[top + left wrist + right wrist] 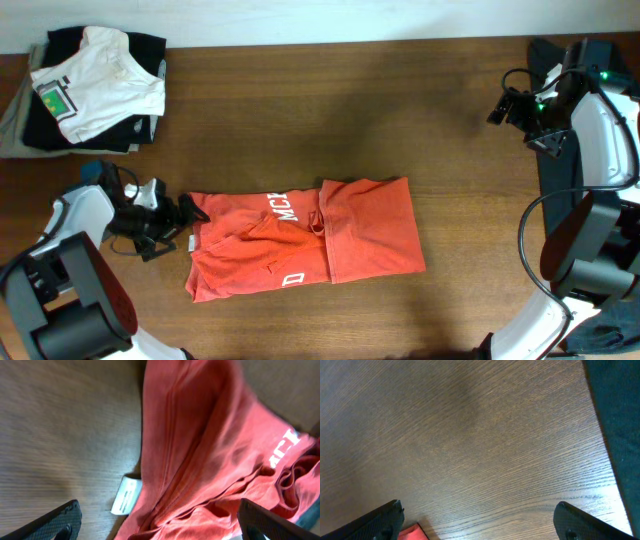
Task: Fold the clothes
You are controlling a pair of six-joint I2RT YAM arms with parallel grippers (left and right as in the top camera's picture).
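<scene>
**Shirt crumpled at mid-worktop, both hands spread**

The T-shirt [305, 240] lies on the wooden worktop [350, 110], a little below centre and nearer the left arm. Its left half is rumpled, with bits of white print showing near the top and bottom edges. Its right half is plain and flatter, and an edge runs down between the two. A white label [126, 495] sticks out from the hem onto the wood.

The left hand [188, 212] sits at the shirt's left edge. In the left wrist view its fingers [55, 522] stand wide apart with red cloth bunched between them and nothing clamped. Whether they touch the fabric I cannot tell.

The right hand [497, 110] is well away, near the worktop's far right corner. Its fingers [375, 520] are also spread, over bare wood — only a red corner of the shirt shows at the bottom of that view.

At the far left corner a white shirt [95, 85] with a green patch rests on a black garment [150, 50].
</scene>
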